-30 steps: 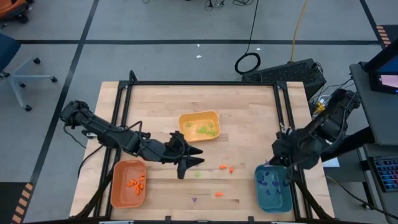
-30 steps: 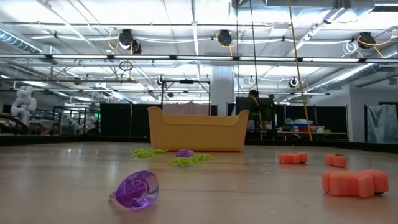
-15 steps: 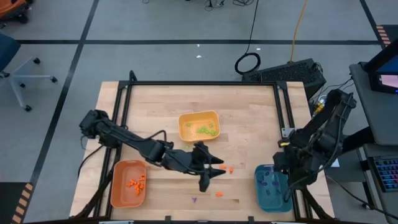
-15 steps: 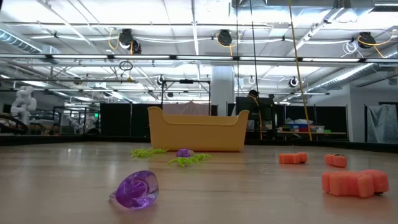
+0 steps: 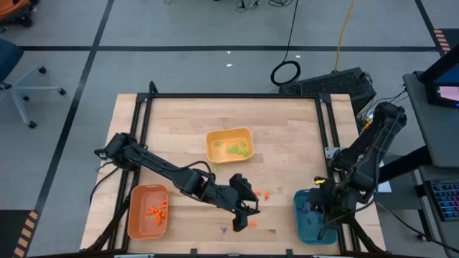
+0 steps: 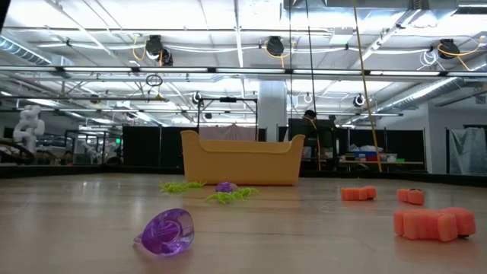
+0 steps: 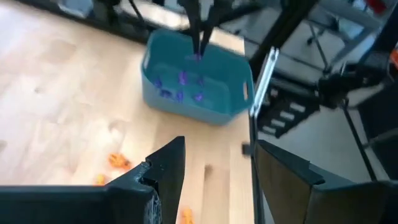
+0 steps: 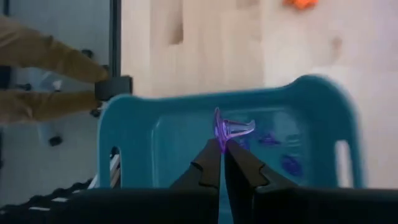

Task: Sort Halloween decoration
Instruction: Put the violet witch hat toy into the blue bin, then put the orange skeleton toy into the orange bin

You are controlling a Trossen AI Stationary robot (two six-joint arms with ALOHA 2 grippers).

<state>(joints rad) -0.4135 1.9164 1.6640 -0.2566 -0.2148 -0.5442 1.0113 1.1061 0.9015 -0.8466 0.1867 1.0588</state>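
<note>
Above teal tray [image 8: 186,134], purple piece [image 8: 229,129] pinched.

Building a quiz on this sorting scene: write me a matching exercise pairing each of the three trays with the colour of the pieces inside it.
Column 1:
1. orange tray
2. yellow tray
3. teal tray

Column 2:
a. purple pieces
b. orange pieces
c. light green pieces

Pairs: 1-b, 2-c, 3-a
</note>
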